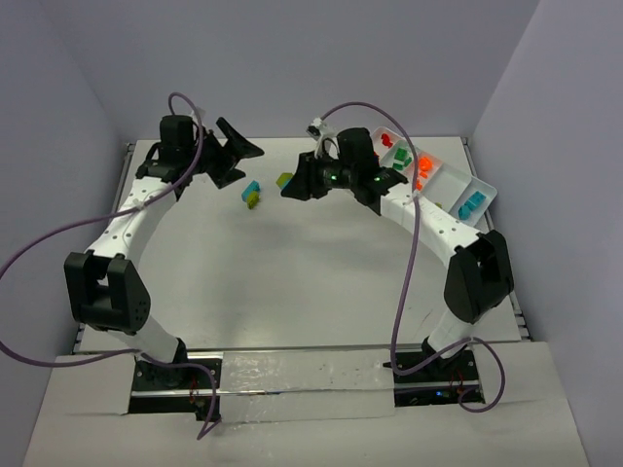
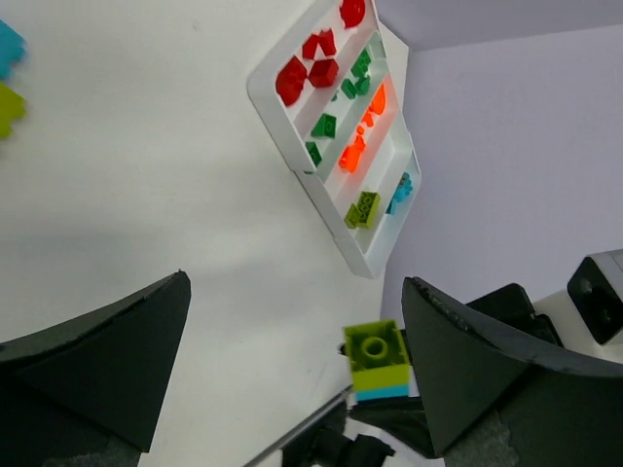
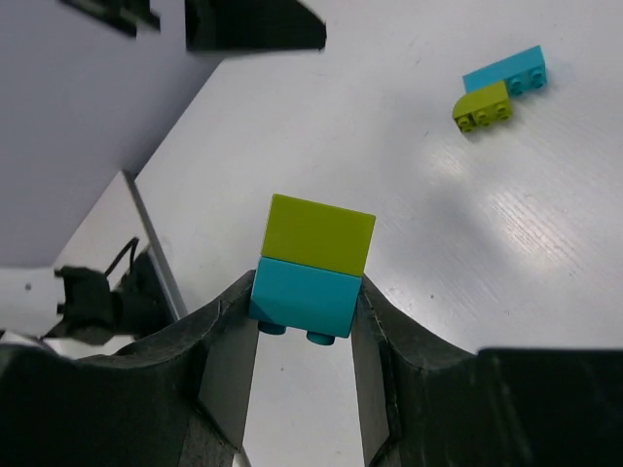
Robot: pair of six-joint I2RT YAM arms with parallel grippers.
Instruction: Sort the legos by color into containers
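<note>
Right fingers [image 3: 229,370] clamp a joined yellow-green-and-cyan plastic brick stack [image 3: 311,263] left of the white divided plastic tray [image 2: 284,136], left fingers [image 2: 97,360] spread empty; if dropped unsplit, one colour risks the wrong compartment.

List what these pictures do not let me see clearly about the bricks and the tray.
1. Top view: the right arm covers part of the tray, so its bricks cannot be counted.
2. Left wrist view: the left edge cuts off the loose cyan brick and loose yellow-green brick.
3. Right wrist view: the fingers hide the sides of the held cyan brick.
</note>
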